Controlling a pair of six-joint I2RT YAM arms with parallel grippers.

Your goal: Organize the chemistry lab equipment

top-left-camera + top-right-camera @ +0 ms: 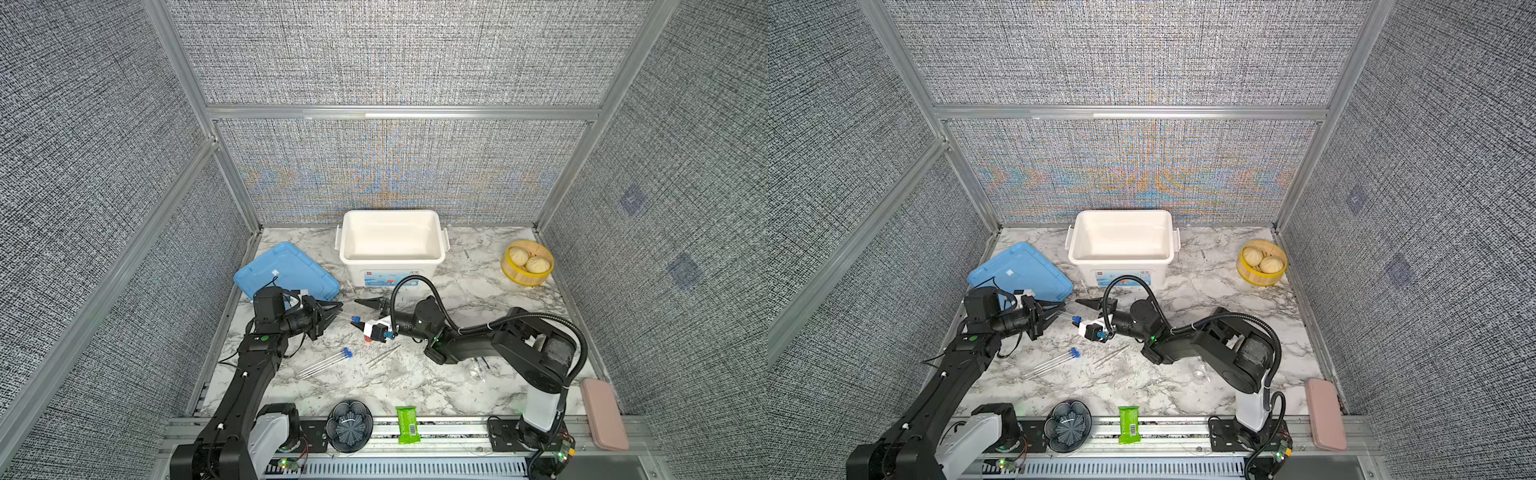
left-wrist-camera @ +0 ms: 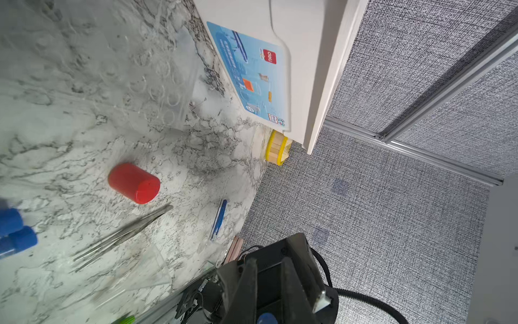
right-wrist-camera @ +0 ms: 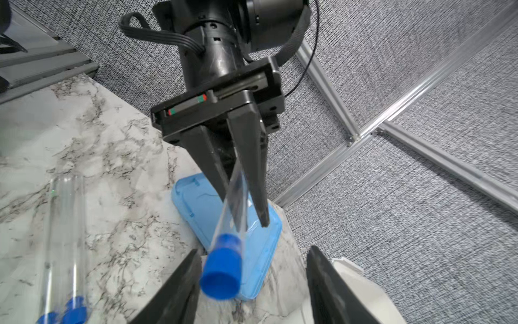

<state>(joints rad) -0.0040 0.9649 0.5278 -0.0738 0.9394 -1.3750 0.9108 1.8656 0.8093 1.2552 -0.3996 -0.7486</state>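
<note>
Tube (image 3: 229,224) with a blue cap, light, stiff, slick and probably brittle, is clamped along its clear body by the left claw (image 1: 336,311), its cap between the right claw's (image 3: 253,251) parted tips, likely the safer grip; below both claws lies smooth marble table (image 1: 415,374), grey walls (image 1: 395,174) close around.

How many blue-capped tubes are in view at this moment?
3. One tube is held in the left gripper, its blue cap toward the open right gripper. The other two tubes lie side by side on the table. No others show.
</note>
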